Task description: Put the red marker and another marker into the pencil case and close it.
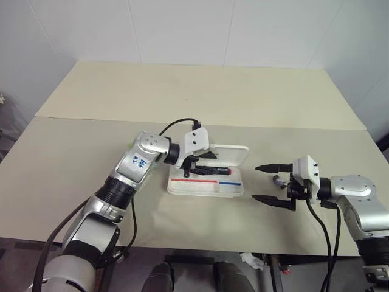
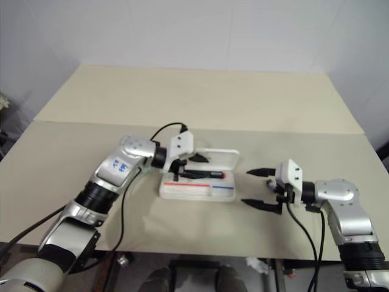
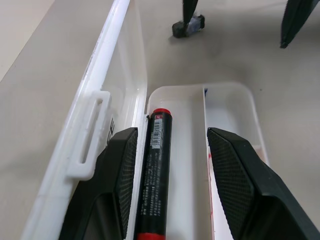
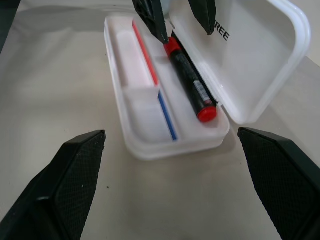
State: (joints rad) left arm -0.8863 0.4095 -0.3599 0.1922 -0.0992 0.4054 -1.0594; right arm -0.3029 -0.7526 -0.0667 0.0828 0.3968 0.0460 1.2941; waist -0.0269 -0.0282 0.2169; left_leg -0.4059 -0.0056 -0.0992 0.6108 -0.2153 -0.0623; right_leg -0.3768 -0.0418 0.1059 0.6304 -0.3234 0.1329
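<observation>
The left gripper [image 3: 167, 175] has let go: its ribbed black fingers [image 3: 120, 170] stand parted either side of the red marker [image 4: 189, 77], which lies in the long back trough of the pencil case [image 1: 205, 190], probably just set down there. The case is glossy white plastic, round-cornered, its lid propped up at twelve o'clock. At three o'clock from it, the right gripper [image 1: 271, 183] waits wide and empty beside a small grey-black piece [image 1: 279, 180].
</observation>
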